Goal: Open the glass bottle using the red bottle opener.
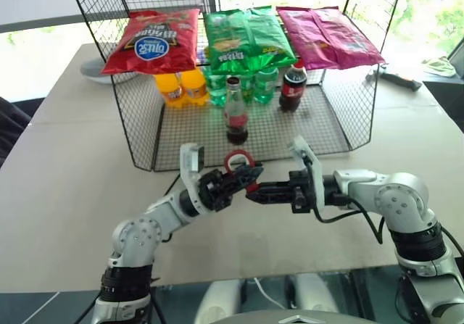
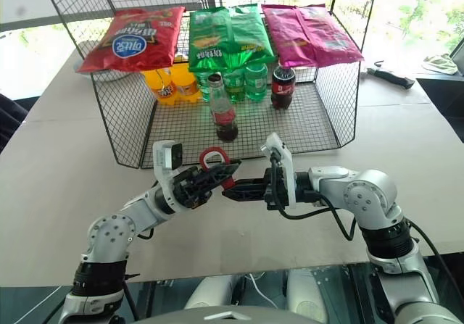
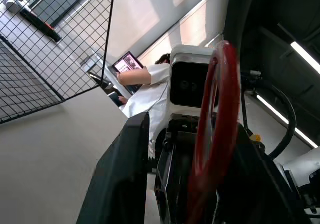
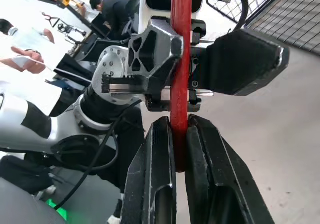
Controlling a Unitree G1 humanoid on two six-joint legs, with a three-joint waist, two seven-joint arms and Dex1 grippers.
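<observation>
The glass bottle (image 1: 235, 110) of dark cola stands upright inside the wire cage, just beyond both grippers. In front of it, above the table, the red bottle opener (image 1: 238, 161) is held on edge with its ring head upward. My right gripper (image 4: 180, 129) comes in from the right and is shut on the opener's handle. From the left, my left gripper (image 1: 246, 173) has its fingers (image 3: 125, 184) on either side of the opener, spread, with a gap showing on one side. The two grippers meet tip to tip.
The wire cage (image 1: 145, 114) is open toward me, with three snack bags (image 1: 246, 38) on top. Orange bottles (image 1: 181, 86), green bottles (image 1: 257, 85) and a plastic cola bottle (image 1: 293, 86) stand at its back. A black tool (image 1: 397, 80) lies at the far right. People (image 4: 112, 8) appear in the wrist views.
</observation>
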